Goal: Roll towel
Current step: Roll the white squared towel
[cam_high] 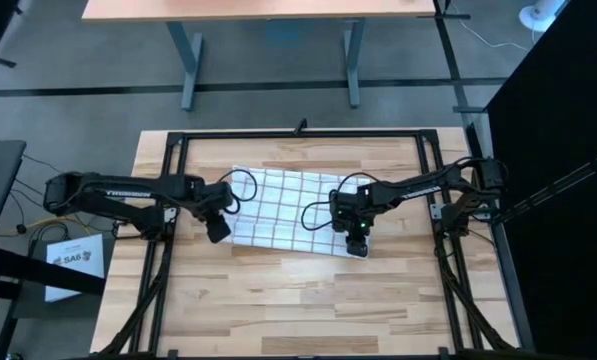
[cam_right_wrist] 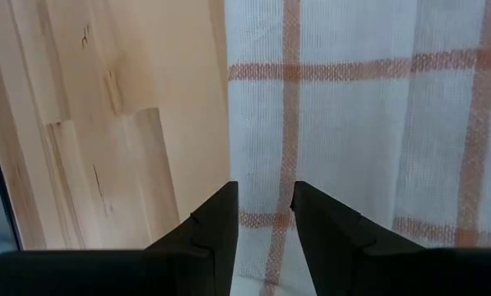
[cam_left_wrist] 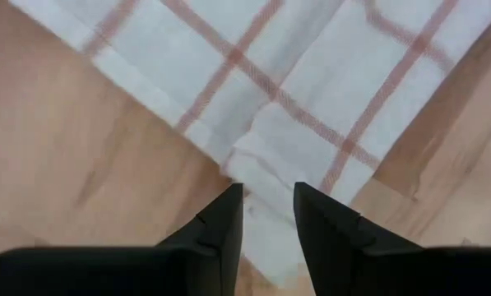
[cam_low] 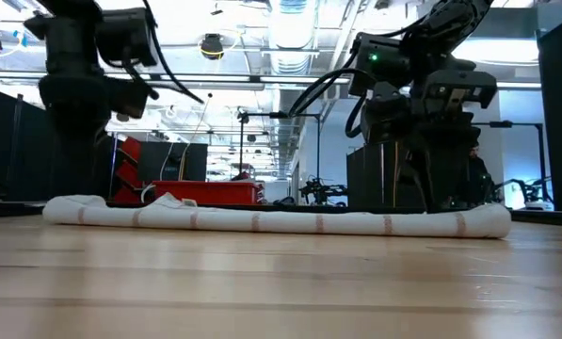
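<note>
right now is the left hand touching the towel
Cannot tell. The left wrist view shows the left hand with its fingers parted over the towel corner, but neither contact nor a gap shows plainly.

- The towel [cam_high: 290, 210] is a thin white cloth with a grid of thin lines, dark from above and reddish-orange in the wrist views [cam_left_wrist: 311, 90] [cam_right_wrist: 368, 123]
- It lies spread flat on the wooden table, roughly mid-table and toward the far side, slightly skewed to the table edges
- From table height [cam_low: 281, 219] it is a long low strip, its near edge thickened like a fold or first roll turn, with a small raised wrinkle near its left end
</note>
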Motion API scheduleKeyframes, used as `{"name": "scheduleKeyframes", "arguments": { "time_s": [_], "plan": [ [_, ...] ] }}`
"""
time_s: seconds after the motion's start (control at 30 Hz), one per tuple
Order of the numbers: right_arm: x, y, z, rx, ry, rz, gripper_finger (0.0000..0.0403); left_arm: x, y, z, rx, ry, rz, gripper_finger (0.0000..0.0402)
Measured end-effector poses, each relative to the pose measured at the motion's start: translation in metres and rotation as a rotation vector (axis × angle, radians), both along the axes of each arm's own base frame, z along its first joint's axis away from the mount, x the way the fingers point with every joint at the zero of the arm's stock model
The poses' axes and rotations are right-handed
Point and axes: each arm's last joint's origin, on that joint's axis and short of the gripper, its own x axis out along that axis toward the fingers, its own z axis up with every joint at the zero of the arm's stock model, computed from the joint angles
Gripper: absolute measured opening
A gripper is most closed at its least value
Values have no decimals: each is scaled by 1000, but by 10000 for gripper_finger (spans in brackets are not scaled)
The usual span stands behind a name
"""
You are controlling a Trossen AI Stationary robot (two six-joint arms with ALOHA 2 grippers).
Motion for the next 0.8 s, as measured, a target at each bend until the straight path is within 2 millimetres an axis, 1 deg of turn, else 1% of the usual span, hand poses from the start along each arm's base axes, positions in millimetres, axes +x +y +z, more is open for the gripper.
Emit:
{"name": "scheduleKeyframes", "arguments": {
  "time_s": [0.13,0.23,0.37,0.43,0.5,0.63,0.7,0.8],
  "plan": [
    [0,0,0,-1,-1,3,107,-5,0,5,15,25,4,95],
    [0,0,0,-2,-3,6,107,0,-4,12,25,-13,-55,95],
    [0,5,3,-5,-18,24,107,14,-24,26,56,-61,-279,95],
    [-1,12,7,-32,-20,32,107,18,-36,31,98,-45,-385,95],
    [0,21,15,-83,-36,34,107,26,-51,35,142,-55,-466,95],
    [6,42,31,-183,-73,32,107,39,-80,30,273,-27,-574,95],
    [8,50,35,-227,-85,18,107,41,-92,21,347,16,-608,95],
    [7,58,36,-257,-85,5,108,48,-104,5,372,72,-630,95]
  ]
}}
